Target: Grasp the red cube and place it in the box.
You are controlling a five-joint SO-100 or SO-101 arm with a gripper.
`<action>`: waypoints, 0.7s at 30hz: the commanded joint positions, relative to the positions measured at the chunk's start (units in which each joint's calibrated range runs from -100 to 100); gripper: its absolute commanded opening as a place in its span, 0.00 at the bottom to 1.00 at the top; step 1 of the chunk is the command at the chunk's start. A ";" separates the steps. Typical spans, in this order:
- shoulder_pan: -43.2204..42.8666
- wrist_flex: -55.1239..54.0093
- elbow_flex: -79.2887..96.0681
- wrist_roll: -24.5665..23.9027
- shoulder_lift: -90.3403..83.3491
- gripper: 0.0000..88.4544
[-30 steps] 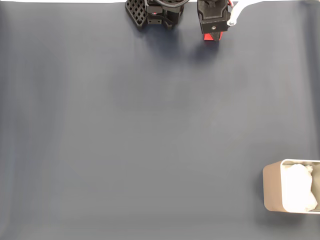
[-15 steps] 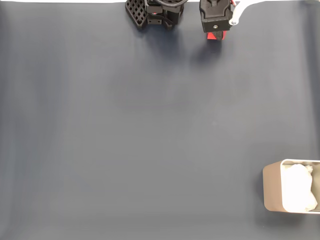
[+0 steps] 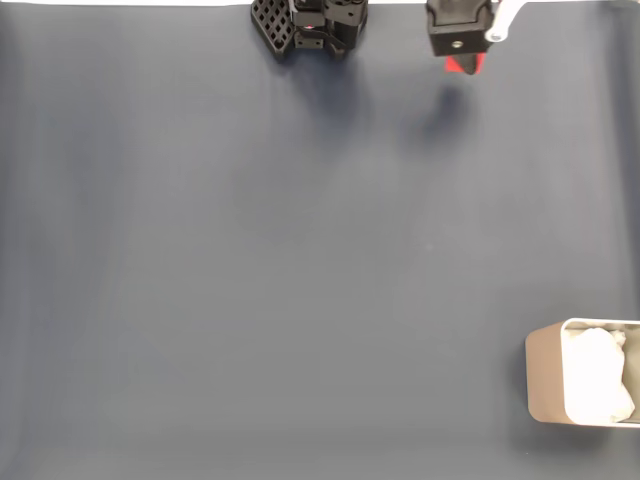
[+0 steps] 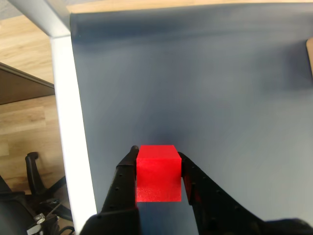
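In the fixed view the box (image 3: 583,385) is cut off by the right edge at the lower right, white lumpy padding (image 3: 597,378) inside, and the arm hides most of the red cube (image 3: 461,65). The wrist view shows the pincer (image 4: 157,157) narrowed onto the red cube (image 4: 157,171), a finger against each side, above the dark table (image 4: 195,88). The cube is plain, bright and sharp-edged, well apart from the box.

Black fingers (image 4: 128,169) clamp the red cube (image 4: 157,171) above the dark mat (image 4: 195,88).
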 commanded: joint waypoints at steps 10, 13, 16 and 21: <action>4.56 -0.24 -20.91 -2.20 12.82 0.03; 6.20 -0.32 -25.74 -2.64 16.19 0.03; 8.11 -0.24 -30.85 -2.98 19.57 0.03; 11.45 0.09 -39.24 -3.42 24.86 0.03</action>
